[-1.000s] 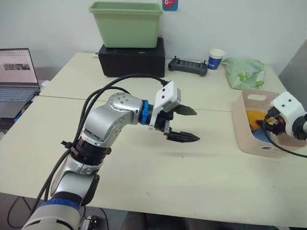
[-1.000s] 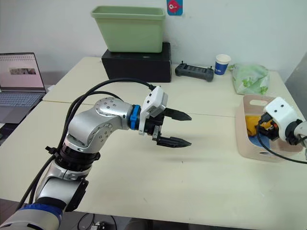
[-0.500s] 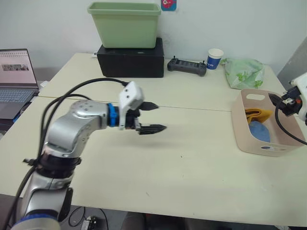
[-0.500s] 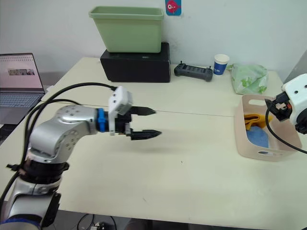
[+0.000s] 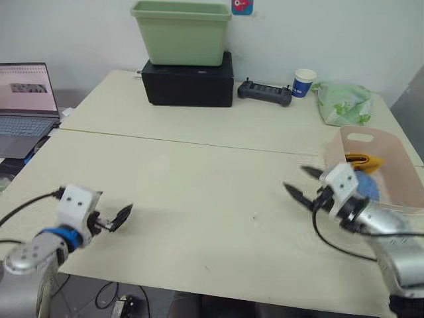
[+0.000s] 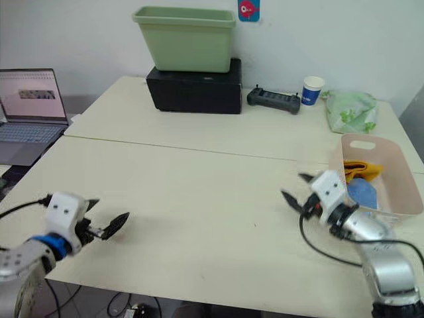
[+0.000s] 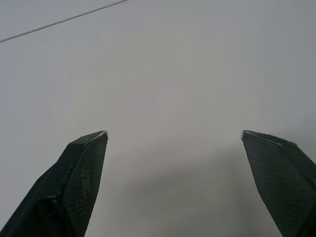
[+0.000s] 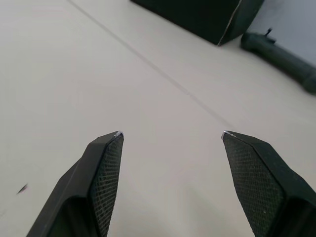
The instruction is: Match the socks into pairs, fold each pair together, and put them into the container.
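Observation:
The container (image 6: pixel 397 187), a pale pink basin, stands at the table's right edge. Inside it lie a mustard orange sock (image 6: pixel 363 170) and a light blue sock (image 6: pixel 363 193); any others in it are hidden. My right gripper (image 6: pixel 293 186) hovers low over the table just left of the container, open and holding nothing. In the right wrist view its fingertips (image 8: pixel 109 148) stand wide apart over bare tabletop. My left gripper (image 6: pixel 106 213) sits near the front left edge of the table, open and empty, with its fingertips (image 7: pixel 89 148) spread over bare table.
At the back stand a light green tub (image 5: pixel 180 32) on a black box (image 5: pixel 187 83), a black controller (image 5: pixel 265 93), a paper cup (image 5: pixel 304 83) and a green-patterned bundle (image 5: pixel 344 103). A laptop (image 5: pixel 23 99) sits at the far left.
My left arm has pulled back from the table's middle to the front left edge. My right gripper has come away from the container and now hovers left of it. The camera has shifted too.

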Tool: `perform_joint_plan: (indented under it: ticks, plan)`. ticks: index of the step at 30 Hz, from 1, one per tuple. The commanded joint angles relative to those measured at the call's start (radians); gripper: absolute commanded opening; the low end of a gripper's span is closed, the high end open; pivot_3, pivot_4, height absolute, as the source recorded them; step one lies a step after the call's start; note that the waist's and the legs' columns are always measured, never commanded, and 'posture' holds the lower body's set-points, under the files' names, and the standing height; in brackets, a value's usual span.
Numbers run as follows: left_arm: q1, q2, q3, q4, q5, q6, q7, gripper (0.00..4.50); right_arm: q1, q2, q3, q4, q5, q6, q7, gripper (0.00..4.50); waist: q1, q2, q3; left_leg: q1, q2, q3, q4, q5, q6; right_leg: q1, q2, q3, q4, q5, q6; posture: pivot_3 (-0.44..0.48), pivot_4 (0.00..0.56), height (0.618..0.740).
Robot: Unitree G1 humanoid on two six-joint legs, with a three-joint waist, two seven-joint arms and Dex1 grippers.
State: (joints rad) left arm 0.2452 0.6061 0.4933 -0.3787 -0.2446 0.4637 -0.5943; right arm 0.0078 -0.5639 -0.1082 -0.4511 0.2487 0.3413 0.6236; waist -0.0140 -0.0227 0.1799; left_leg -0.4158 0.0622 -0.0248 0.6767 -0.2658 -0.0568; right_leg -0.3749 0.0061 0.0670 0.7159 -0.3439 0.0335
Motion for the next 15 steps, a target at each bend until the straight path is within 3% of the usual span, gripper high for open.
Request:
perform_joint_plan:
  ticks: [1,8,15]
  plan:
    - [0.017,-0.006,0.049,0.005,0.010,-0.069,0.028,4.50,0.036,0.011,-0.060,-0.013,0.008,-0.101,0.000,3.42,-0.002,0.000,0.000,0.002,-0.001,0.001,0.000,0.000,0.000,0.002,0.000,-0.001,0.000,0.000,0.000,0.000,0.150,0.696]
    - [0.059,-0.038,0.016,0.073,-0.007,-0.162,0.003,4.50,0.306,0.073,-0.072,-0.036,-0.044,-0.260,-0.031,3.42,-0.012,-0.003,-0.003,0.004,0.000,0.000,-0.001,0.000,0.000,0.003,0.004,-0.001,0.000,0.000,0.000,0.000,0.150,0.696]
    - [0.021,0.001,-0.006,0.120,-0.075,-0.105,-0.085,4.50,0.345,0.117,-0.062,-0.038,-0.063,-0.272,-0.082,3.42,-0.021,-0.003,-0.003,0.013,0.002,0.003,-0.001,0.000,0.000,0.006,0.007,0.003,0.003,0.001,-0.002,0.000,0.150,0.696]
